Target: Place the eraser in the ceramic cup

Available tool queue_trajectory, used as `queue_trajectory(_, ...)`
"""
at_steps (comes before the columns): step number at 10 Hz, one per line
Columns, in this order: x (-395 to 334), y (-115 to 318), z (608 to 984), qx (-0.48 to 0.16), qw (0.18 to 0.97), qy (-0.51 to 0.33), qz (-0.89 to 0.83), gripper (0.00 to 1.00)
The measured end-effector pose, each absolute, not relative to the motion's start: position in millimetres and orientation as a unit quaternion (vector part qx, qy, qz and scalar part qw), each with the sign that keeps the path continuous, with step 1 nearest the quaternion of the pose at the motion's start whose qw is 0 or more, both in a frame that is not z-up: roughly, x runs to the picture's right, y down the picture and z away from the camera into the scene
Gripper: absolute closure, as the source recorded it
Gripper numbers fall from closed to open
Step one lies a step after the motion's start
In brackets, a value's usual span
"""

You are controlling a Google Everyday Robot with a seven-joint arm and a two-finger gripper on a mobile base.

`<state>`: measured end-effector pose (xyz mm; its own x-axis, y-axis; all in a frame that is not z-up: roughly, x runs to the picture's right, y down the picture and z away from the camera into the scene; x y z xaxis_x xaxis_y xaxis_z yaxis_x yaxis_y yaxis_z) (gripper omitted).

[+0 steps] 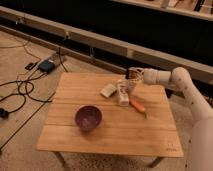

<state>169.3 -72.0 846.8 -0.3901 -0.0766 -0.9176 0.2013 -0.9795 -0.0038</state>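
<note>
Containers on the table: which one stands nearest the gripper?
The ceramic cup, pale and narrow, directly below the shut gripper; the wide purple bowl sits far off, toward the front.

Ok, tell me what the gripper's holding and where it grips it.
That cannot be told. The gripper is shut, hanging over the cup at the table's far edge, but whether an eraser sits between its fingers isn't visible.

Warm, dim indoor light; soft shadow under the table; dark background; overall blur.

Pincer blurred – ceramic cup partly hidden behind it
</note>
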Motion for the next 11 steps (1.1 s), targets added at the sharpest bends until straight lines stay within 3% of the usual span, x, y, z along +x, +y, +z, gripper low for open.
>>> queue_trajectory(8,160,-82,856,0.580,0.193,0.031,-0.791,0.98)
queue_trajectory(10,161,-84,863,0.579,0.215,0.023,-0.786,0.82)
queue_trajectory(11,165,-86,869,0.577,0.231,0.020,-0.783,0.69)
